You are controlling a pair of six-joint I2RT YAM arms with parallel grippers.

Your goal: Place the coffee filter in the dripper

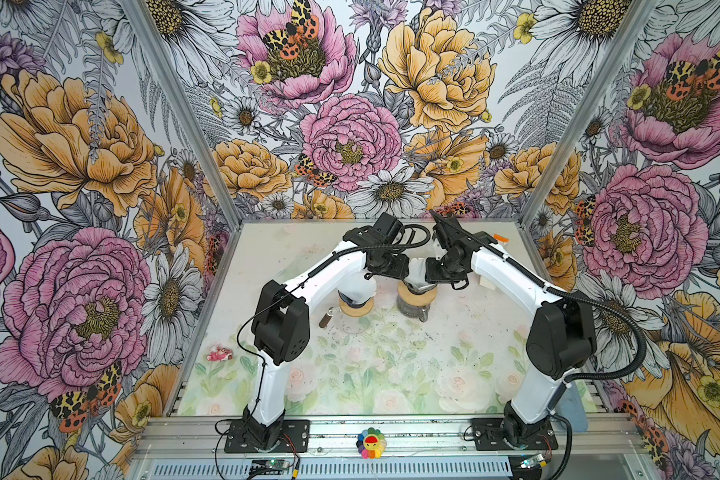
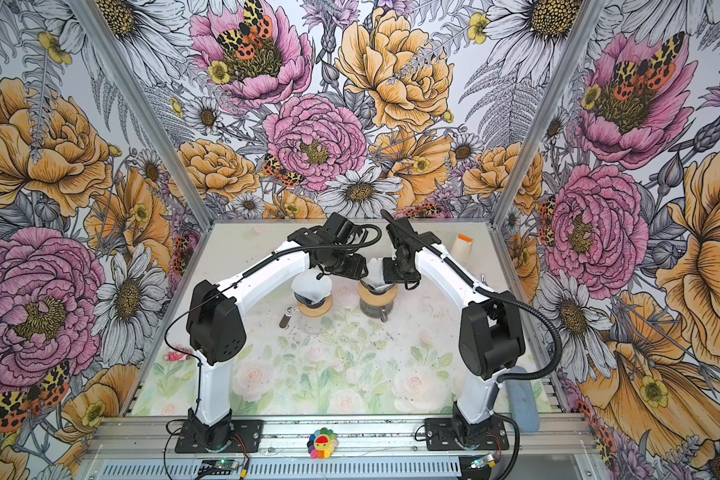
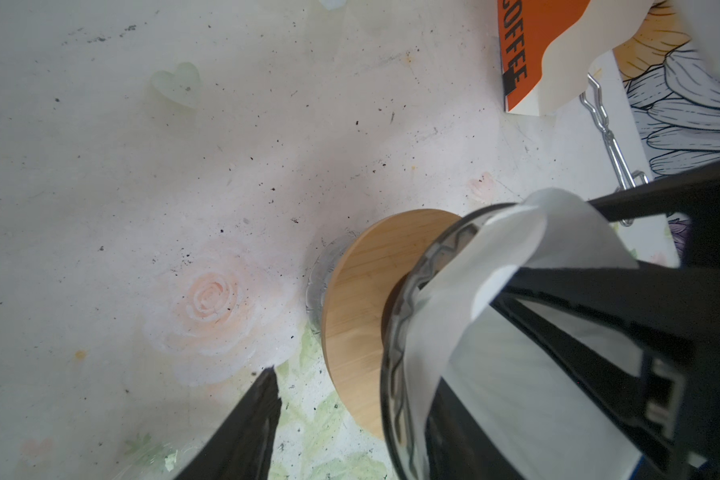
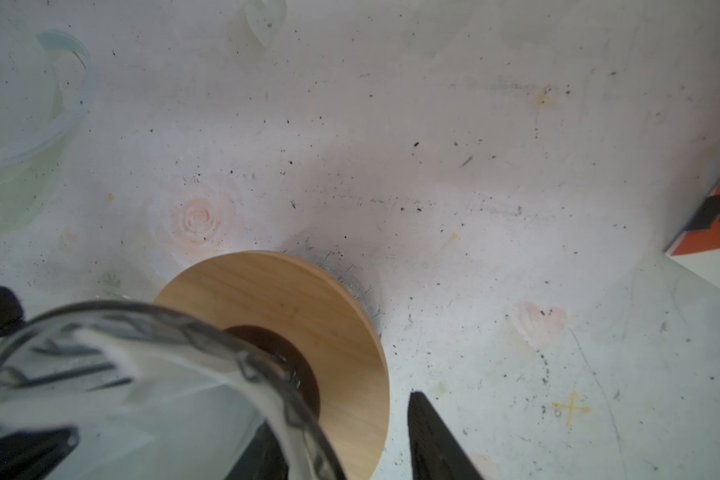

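The glass dripper (image 1: 418, 296) (image 2: 377, 295) rests on a round wooden collar over a glass carafe, mid-table toward the back. A white paper coffee filter (image 1: 416, 266) (image 2: 376, 268) stands in it, its top above the rim. Both wrists meet over it. In the left wrist view my left gripper (image 3: 357, 374) is open. One finger is inside the filter (image 3: 516, 249) and the other is outside, clear of the glass. My right gripper (image 4: 337, 415) is open the same way. It straddles the dripper wall (image 4: 242, 357), with its outer finger off the collar.
A second dripper (image 2: 312, 289), also holding a white filter, stands just left on its own carafe with a brown handle (image 1: 327, 321). An orange-and-white coffee bag (image 2: 463, 245) and metal tongs (image 3: 612, 145) lie at the back right. A pink toy (image 1: 220, 354) is at the left edge.
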